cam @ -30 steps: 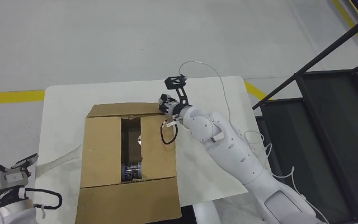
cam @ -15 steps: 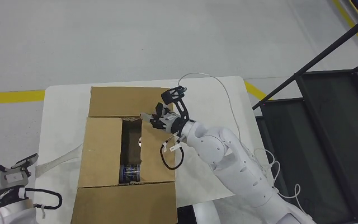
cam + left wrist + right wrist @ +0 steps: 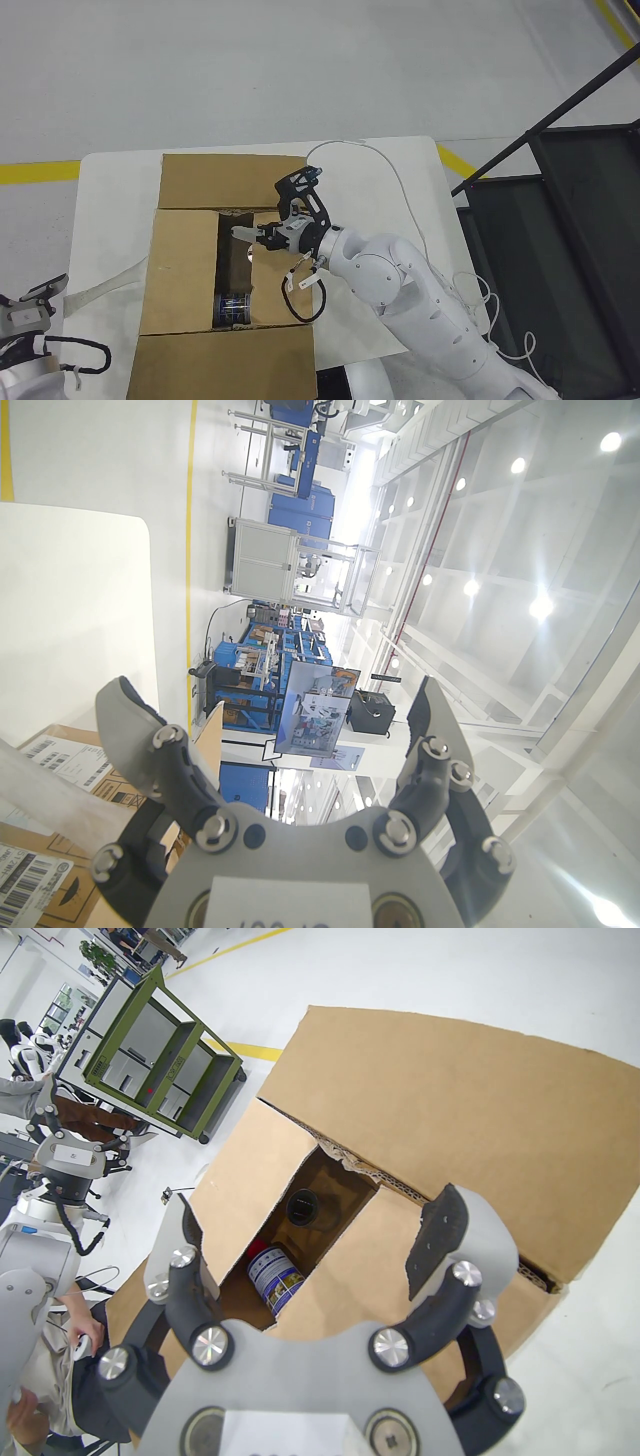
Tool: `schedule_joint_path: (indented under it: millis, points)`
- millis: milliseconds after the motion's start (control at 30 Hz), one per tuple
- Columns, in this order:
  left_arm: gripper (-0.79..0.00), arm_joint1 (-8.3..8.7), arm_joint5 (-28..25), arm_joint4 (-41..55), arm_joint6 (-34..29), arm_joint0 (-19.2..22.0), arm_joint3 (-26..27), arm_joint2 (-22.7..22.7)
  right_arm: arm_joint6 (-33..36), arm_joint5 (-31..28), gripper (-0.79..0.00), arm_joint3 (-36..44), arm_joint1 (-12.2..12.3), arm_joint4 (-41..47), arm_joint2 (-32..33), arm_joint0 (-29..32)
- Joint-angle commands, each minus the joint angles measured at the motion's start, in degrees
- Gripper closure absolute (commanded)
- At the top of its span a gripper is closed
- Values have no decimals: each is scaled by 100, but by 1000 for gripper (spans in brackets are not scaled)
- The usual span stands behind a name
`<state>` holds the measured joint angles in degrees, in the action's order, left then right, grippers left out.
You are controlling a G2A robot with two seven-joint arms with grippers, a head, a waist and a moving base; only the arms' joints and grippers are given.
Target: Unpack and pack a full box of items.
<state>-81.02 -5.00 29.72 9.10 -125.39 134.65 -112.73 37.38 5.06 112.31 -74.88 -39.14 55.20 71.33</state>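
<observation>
A brown cardboard box (image 3: 180,270) lies on the white table (image 3: 110,200). Its far flap (image 3: 230,180) and near flap (image 3: 220,365) are folded out flat, and the two side flaps leave a gap down the middle. In that gap lie a can with a blue label and red cap (image 3: 275,1273) and a dark cylinder (image 3: 302,1208). My right gripper (image 3: 255,234) hovers open over the inner edge of the right side flap (image 3: 350,1268), nothing between its fingers (image 3: 320,1233). My left gripper (image 3: 277,710) is open and empty, off the table's near-left corner (image 3: 35,310).
Bare table runs along the box's right side; a pale translucent strip lies on the table to its left. A dark metal frame (image 3: 560,200) stands to the table's right. A green cart (image 3: 150,1063) stands on the floor beyond the box.
The far flap has swung from nearly upright to flat. My right gripper has moved from the box's far-right corner inward to the gap's edge. The left arm stayed put.
</observation>
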Motion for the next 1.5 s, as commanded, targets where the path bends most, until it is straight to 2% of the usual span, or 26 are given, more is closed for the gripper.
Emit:
schedule_joint_path:
  millis: [0,333,500,600,733,800,867,1000,1167,1233,1467]
  points:
    - [-785,0,0,0,0,0,0,0,0,0,-785,0,0,0,0,0]
    - [-785,0,-1,-17,10,37,-10,-16,0,0,-785,0,0,0,0,0]
    - [-785,-17,95,-207,220,85,-179,-356,-24,-267,-785,-6,-17,296,-86,12]
    - [-785,-60,-160,66,82,-188,-149,-553,111,-550,-785,-132,-64,902,-226,-135]
    - [-785,-137,-432,361,-11,-686,-9,-622,562,-539,-785,-445,-153,1743,-499,-446]
    - [-785,-181,-828,438,-114,-896,0,-636,738,-471,-785,-673,-216,2169,-668,-648]
    - [-785,-237,-1147,420,-152,-925,0,-608,887,-318,-785,-932,-279,2389,-867,-844]
    - [-785,-376,-1392,476,-315,-925,-3,-531,895,32,-785,-1330,-407,2586,-1197,-1185]
    - [-785,-531,-977,798,-532,-925,-88,-735,618,563,-785,-1678,-550,2496,-1507,-1484]
    - [-785,-598,-1073,636,-436,-925,-213,-898,501,862,-785,-1764,-605,2323,-1634,-1607]
    - [-785,-786,-666,664,-265,-925,-205,-894,597,1053,-785,-1894,-726,2718,-1748,-1735]
